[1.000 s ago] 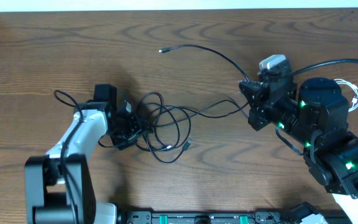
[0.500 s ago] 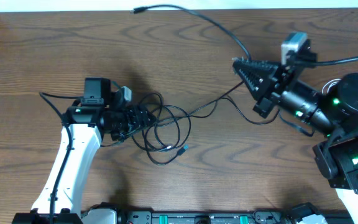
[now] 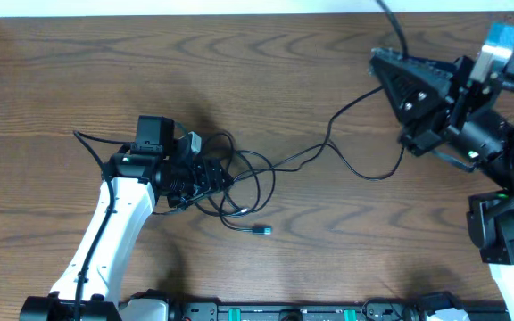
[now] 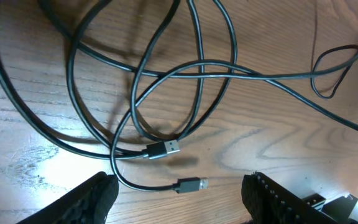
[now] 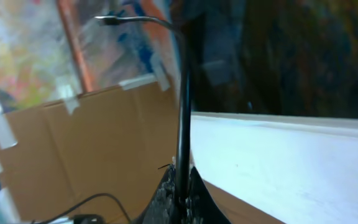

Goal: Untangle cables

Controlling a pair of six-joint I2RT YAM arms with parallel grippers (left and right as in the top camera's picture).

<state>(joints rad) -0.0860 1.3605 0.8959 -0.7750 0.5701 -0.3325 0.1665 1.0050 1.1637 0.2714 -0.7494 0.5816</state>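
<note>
Right gripper (image 3: 382, 61) clamps black cable (image 5: 183, 112), which runs left to tangle (image 4: 197, 64) under open-jawed left gripper (image 3: 220, 176) near table (image 3: 61, 71) middle.

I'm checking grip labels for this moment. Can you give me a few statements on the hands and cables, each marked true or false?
1. The right hand is shut on a black cable. True.
2. The left hand is clamped on a cable. False: its fingers stand open above the tangle and hold nothing.
3. Two plug ends lie on the table in the left wrist view. True.
4. The tangle lies directly under the right hand. False: it lies by the left hand, and only a single strand runs across to the right hand.
</note>
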